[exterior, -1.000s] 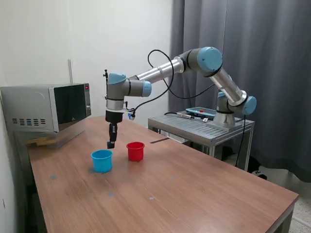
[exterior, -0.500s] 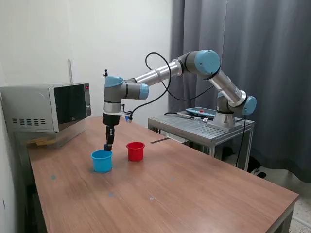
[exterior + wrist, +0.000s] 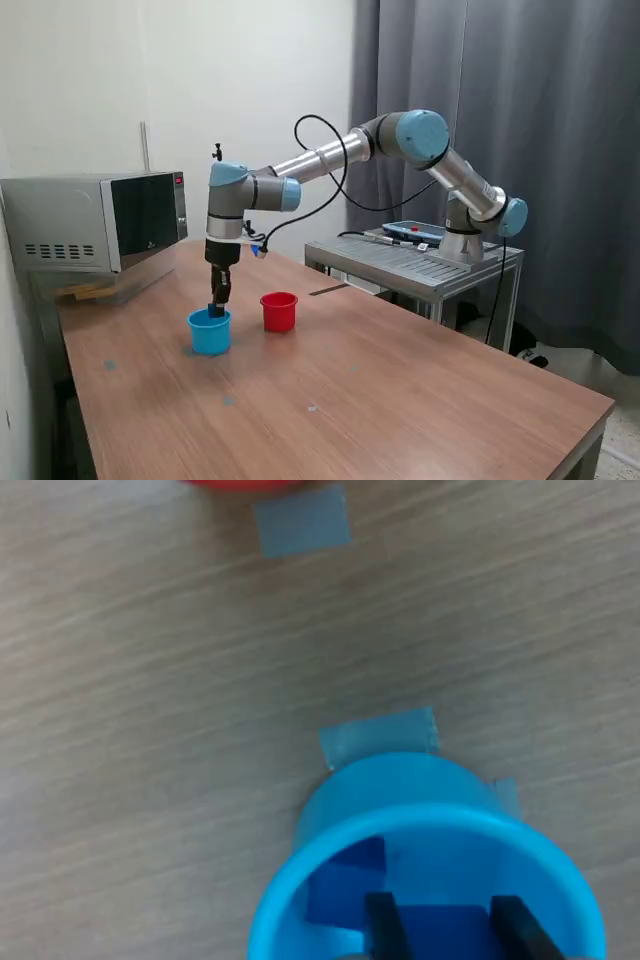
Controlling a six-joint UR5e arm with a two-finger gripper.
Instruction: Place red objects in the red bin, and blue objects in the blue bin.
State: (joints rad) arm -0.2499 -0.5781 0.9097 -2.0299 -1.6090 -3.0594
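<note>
The light-blue cup (image 3: pixel 210 332) stands on the wooden table, with the red cup (image 3: pixel 279 311) to its right in the exterior view. My gripper (image 3: pixel 217 300) hangs straight down over the blue cup's mouth. In the wrist view, my gripper (image 3: pixel 445 920) is shut on a dark blue cube (image 3: pixel 440 938) held just above the inside of the blue cup (image 3: pixel 400 800). A second dark blue cube (image 3: pixel 345 885) lies on the cup's bottom. Only a sliver of the red cup (image 3: pixel 245 483) shows at that picture's edge. No red cubes are in view.
A microwave (image 3: pixel 95 222) stands at the table's far corner on the exterior view's left. The arm's base sits on a metal stand (image 3: pixel 415 262) beyond the table. Grey-blue tape patches (image 3: pixel 300 522) mark the tabletop by the cups.
My gripper has moved toward the exterior view's left and slightly down, over the blue cup, still holding the blue cube.
</note>
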